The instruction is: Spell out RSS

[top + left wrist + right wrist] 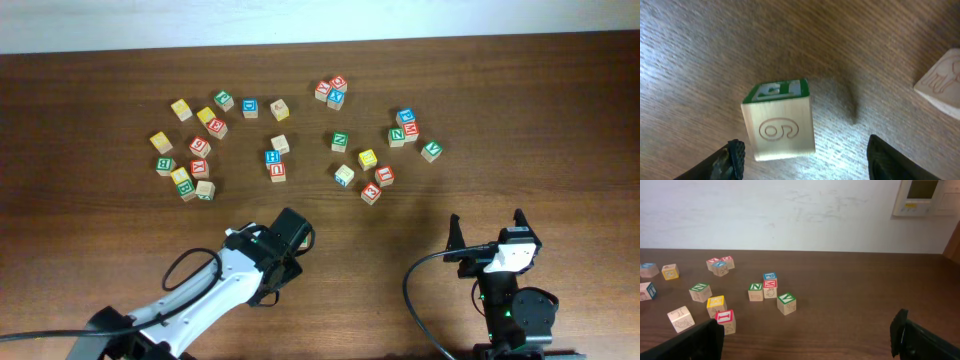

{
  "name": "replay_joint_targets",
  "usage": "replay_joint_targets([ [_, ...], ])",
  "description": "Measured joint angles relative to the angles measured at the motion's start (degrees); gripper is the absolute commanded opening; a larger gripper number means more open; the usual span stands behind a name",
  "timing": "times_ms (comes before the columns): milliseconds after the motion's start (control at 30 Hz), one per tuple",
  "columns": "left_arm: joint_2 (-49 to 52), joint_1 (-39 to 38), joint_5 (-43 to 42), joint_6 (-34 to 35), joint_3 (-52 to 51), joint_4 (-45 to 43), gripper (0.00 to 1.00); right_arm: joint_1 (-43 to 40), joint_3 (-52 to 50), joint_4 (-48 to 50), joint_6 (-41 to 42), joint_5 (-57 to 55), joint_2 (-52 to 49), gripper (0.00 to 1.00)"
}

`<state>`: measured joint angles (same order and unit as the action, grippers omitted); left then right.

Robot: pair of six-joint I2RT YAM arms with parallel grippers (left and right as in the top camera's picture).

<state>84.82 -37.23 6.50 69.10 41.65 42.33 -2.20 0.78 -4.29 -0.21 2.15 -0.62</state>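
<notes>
A wooden cube with a white top face and a green border stands on the table in the left wrist view. Its green letter is seen edge-on and I cannot read it. A carved 9 or 6 shows on its near side. My left gripper is open, with the cube just ahead of the fingertips and touching neither. In the overhead view the left gripper hides this cube. Several yellow-faced cubes lie far off, such as one at the left and one at the centre. Their letters are too small to read. My right gripper is open and empty.
Many letter cubes are scattered across the far half of the table, with red, blue and green ones among them. A plain-faced cube lies to the right of the green-bordered one. In the right wrist view a red I cube and a plain-faced cube lie nearest.
</notes>
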Motion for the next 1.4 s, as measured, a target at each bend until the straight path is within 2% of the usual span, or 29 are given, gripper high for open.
replay_joint_targets([
  [300, 2.84, 0.02, 1.84, 0.66, -0.04, -1.51, 0.38, 0.0, 0.0, 0.0, -0.04, 0.0, 0.0, 0.98],
  [500, 2.84, 0.0, 1.9, 0.76, -0.09, -1.49, 0.38, 0.0, 0.0, 0.0, -0.02, 0.0, 0.0, 0.98],
  [633, 2.84, 0.02, 1.9, 0.76, -0.09, -1.46, 0.31, 0.0, 0.0, 0.0, -0.02, 0.0, 0.0, 0.98],
  [800, 2.51, 0.0, 1.9, 0.76, -0.07, 0.87, 0.31, 0.0, 0.0, 0.0, -0.04, 0.0, 0.0, 0.98],
  [967, -1.55, 0.0, 1.88, -0.44, 0.28, 2.21, 0.29, 0.0, 0.0, 0.0, -0.04, 0.0, 0.0, 0.99],
  [1100, -4.63, 0.02, -0.04, -1.86, 0.31, 2.27, 0.21, 0.0, 0.0, 0.0, -0.04, 0.0, 0.0, 0.98],
  [1167, -5.49, 0.02, -1.7, -2.23, 0.31, 2.34, 0.23, 0.0, 0.0, 0.0, 0.02, 0.0, 0.0, 0.98],
  [1233, -5.75, 0.0, -3.37, -2.25, 0.31, 2.4, 0.43, 0.0, 0.0, 0.0, -0.02, 0.0, 0.0, 0.99],
  [1300, -5.75, 0.0, -4.17, -2.32, 0.31, 2.4, 0.48, 0.0, 0.0, 0.0, -0.02, 0.0, 0.0, 0.98],
  [1400, -5.75, 0.0, -4.35, -2.56, 0.31, 2.36, 0.46, 0.0, 0.0, 0.0, -0.04, 0.0, 0.0, 0.98],
])
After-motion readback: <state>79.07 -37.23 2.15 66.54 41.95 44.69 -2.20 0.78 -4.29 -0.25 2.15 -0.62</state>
